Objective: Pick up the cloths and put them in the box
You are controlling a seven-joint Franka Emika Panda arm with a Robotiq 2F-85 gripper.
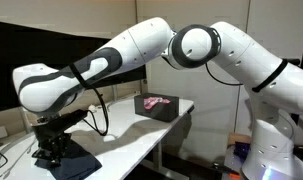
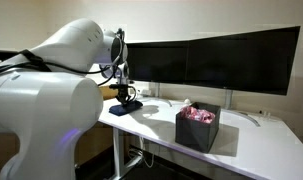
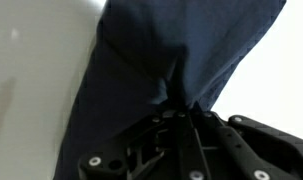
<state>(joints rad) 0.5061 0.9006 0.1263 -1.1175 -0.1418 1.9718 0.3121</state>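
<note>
Gripper (image 3: 176, 102) pinched shut on navy cloth (image 3: 181, 50) near table (image 1: 141, 135) edge (box (image 1: 151, 113) well apart).

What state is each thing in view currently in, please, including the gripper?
gripper: shut on the navy cloth
navy cloth: lying on the table, pinched
pink floral cloth: inside the box
box: upright, open-topped, holding one cloth
monitors: screens dark

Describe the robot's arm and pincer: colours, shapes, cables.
The arm is glossy white with rounded segments, black bands at the joints and a black cable hanging near the wrist. The pincer is black, with open linkage framing and bolts.
</note>
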